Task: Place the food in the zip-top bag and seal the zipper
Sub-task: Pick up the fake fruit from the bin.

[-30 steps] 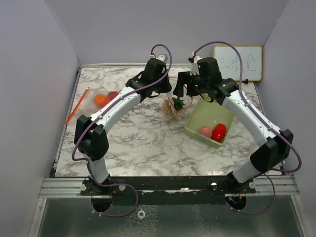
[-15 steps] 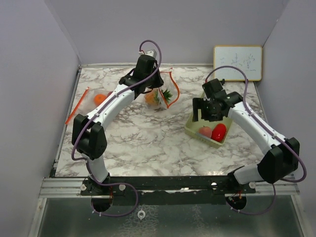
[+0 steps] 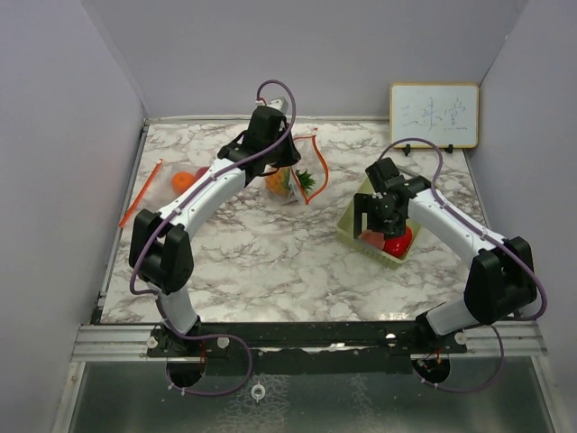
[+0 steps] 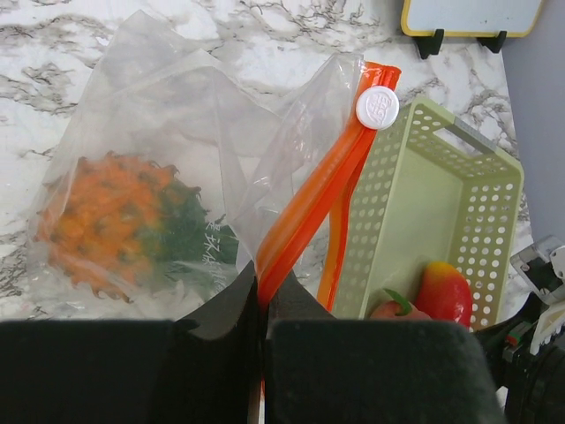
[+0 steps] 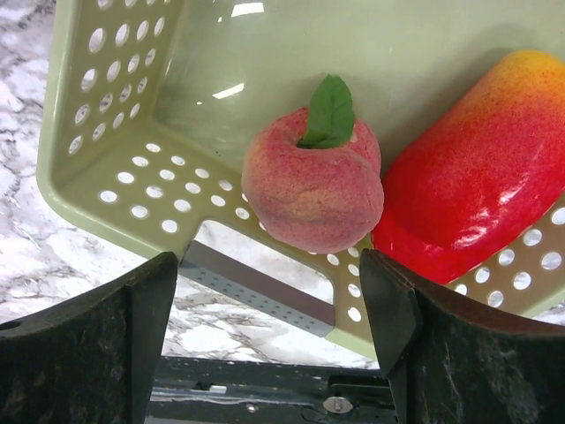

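They're partway through the loading step. The pineapple (image 4: 115, 225) already sits inside the zip-top bag (image 4: 168, 124), which lies near the middle of the far edge of the table (image 3: 252, 244). The next piece has to come from the mesh basket (image 5: 115, 150) over toward the right edge.

The left claw (image 4: 263, 305) is pinched tight on the bag's orange zipper strip (image 4: 309, 208) and holds that edge up, facing the basket. The white slider (image 4: 378, 107) sits at the strip's far end.

The right claw (image 5: 269, 283) hangs low over the basket, spread wide and holding nothing. The peach (image 5: 313, 190) lies just ahead of the gap between its fingers (image 5: 88, 344), which touch nothing as far as I can see. The peach rests right against the red mango (image 5: 477, 203). An orange (image 3: 183, 182) waits near the left edge.

To my eye, the next move is for the right claw to reach forward and down, then close on the peach alone. That means slipping one finger between the peach and the mango without snagging the basket wall. After that comes the carry across to the bag, whose mouth the left claw must keep open. Sealing the zipper looks a long way off.
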Robot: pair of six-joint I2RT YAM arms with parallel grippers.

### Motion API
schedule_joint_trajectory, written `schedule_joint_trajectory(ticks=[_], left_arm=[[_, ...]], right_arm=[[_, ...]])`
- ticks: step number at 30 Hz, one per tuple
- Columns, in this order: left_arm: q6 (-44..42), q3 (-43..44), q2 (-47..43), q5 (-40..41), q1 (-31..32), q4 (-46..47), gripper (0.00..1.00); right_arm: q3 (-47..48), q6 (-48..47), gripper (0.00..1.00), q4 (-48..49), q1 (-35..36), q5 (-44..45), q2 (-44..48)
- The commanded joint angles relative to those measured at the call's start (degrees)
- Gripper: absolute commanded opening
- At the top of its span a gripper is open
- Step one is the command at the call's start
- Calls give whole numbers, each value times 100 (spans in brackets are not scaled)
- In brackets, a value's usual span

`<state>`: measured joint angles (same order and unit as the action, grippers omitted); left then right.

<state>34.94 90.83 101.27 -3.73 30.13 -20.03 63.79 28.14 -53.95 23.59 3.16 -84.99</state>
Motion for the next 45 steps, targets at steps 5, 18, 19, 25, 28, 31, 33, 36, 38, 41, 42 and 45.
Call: schedule_joint_trajectory(ticks=[5,18,19,25,28,31,33,36,38,41,42,45], left_arm=[[-119,-10,-266,-119,11,134,0],[-67,-91,-186,-269,11,173,0],[-64,-91,-187,-269,10,175,0],[-74,-100,-197,-287,11,163,0],[-86,-124,-208,-291,10,157,0],[-69,-152,-212,-295,10,170,0],[-66,-143,-205,-295,9,170,0],[-66,-135,-189,-295,10,170,0],[-64,-135,-187,-289,4,172,0],[-62,-135,-176,-300,9,190,0],[-58,-135,-159,-310,5,198,0],[-7,-135,-134,-383,8,228,0]], right_arm=[[-18,139,82,463,-329,339,-191],[616,61,85,403,-570,351,30],[492,86,86,442,-641,324,-47],[-226,0,87,977,-961,-26,-404],[-389,-112,87,1240,-962,-417,-574],[-503,-206,86,1482,-962,-656,-676],[-479,-252,80,1471,-962,-646,-740],[-427,-317,67,1326,-962,-500,-704],[-363,-373,57,1184,-962,-403,-607],[-153,-454,40,918,-962,-219,-400],[-42,-483,37,816,-962,-147,-326],[557,-630,32,392,-962,-136,-100]])
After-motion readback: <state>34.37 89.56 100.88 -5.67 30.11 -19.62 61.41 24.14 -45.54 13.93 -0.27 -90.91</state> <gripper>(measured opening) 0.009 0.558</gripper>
